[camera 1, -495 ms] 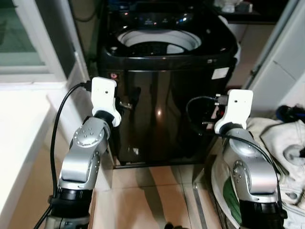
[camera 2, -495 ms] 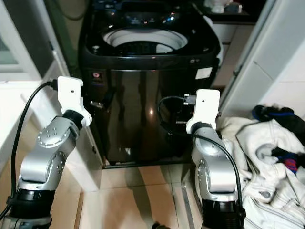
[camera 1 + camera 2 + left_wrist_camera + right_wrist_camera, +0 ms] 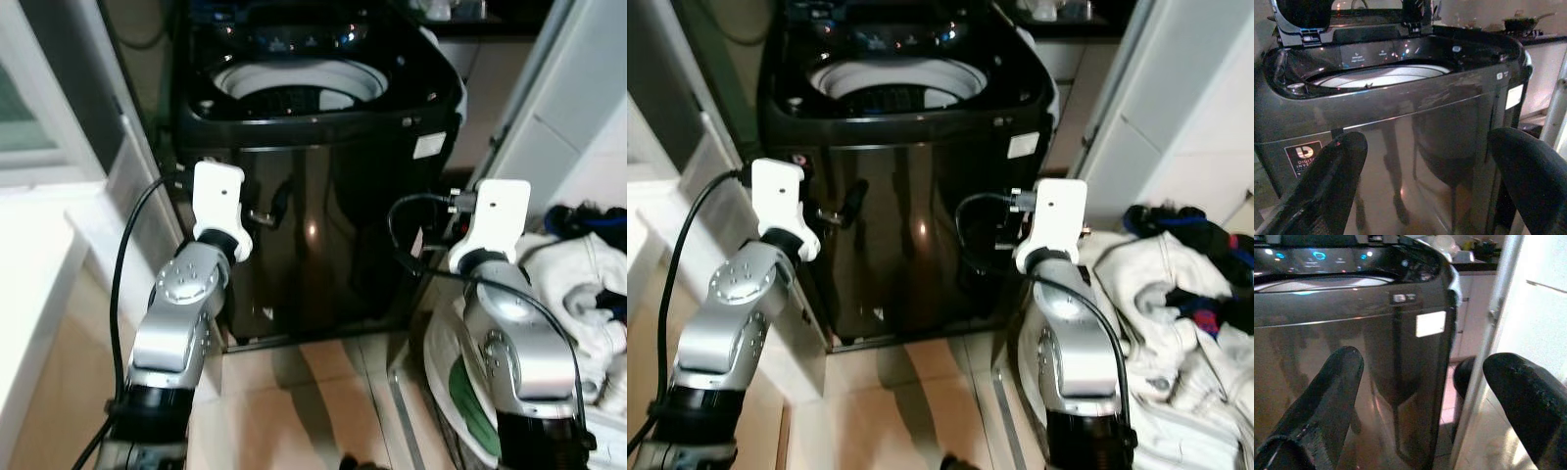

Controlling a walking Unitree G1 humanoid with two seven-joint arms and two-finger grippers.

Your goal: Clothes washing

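A black top-loading washing machine [image 3: 313,196] stands straight ahead with its lid up and its white drum rim [image 3: 294,83] showing. A pile of white and dark clothes [image 3: 1161,289] lies on the floor to the right of the machine. Both arms are raised toward the glossy front panel. My left gripper [image 3: 1430,147] is open with nothing between its fingers, facing the machine's front left part. My right gripper [image 3: 1425,367] is open too, empty, and faces the front right corner with its white label [image 3: 1430,323].
A white counter [image 3: 34,284] runs along the left. A white door or cabinet panel [image 3: 573,108] stands to the right of the machine. A green and white item [image 3: 460,392] lies under my right arm. Tiled floor [image 3: 294,392] lies in front of the machine.
The whole picture has shifted a little, so the camera has moved and the machine sits slightly further left in view. The arms hold the same pose, and both grippers stay open.
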